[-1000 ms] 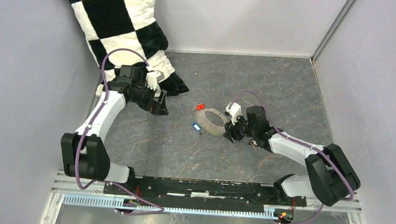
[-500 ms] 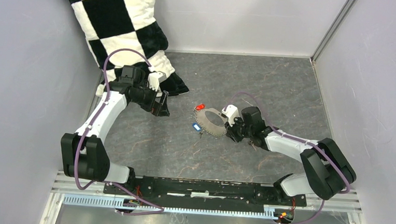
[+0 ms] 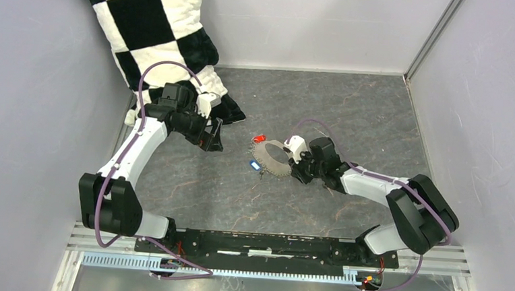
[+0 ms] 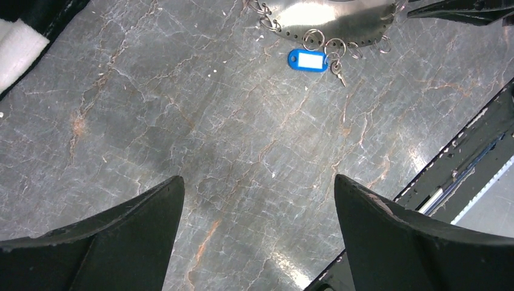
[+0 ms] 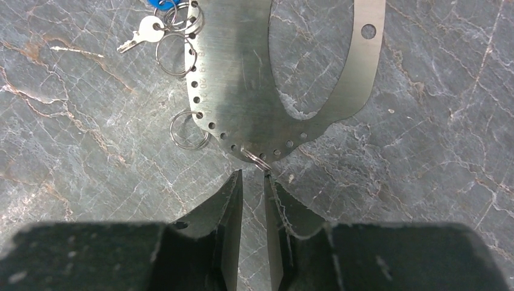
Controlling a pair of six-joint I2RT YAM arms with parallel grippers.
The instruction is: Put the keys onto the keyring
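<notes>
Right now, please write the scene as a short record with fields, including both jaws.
keyring: flat grey metal hoop with edge holes, lying on the table
blue tag: beside small rings at the hoop's edge, silver key next to it
red tag: by the hoop's far-left edge
left jaws: wide open over the table
right jaws: almost closed, tips at a small split ring on the hoop; grip unclear

Colour notes:
- table (image 3: 351,111): dark grey marbled stone, pale veins, some rust-orange streaks.
- keyring (image 5: 242,79): brushed silver-grey metal, with a row of small dark holes along its edge.
- blue tag (image 4: 308,59): blue with a white label.
- red tag (image 3: 260,138): red.
- small key (image 5: 140,33): pale silver.
- cloth (image 3: 154,18): black-and-cream checks.
- left arm (image 3: 135,148), right arm (image 3: 367,184): white links, black joints.
- cable (image 3: 168,64): purple.
- left claw (image 4: 257,182), right claw (image 5: 253,182): black.
- wall (image 3: 36,71): pale lilac-grey.
</notes>
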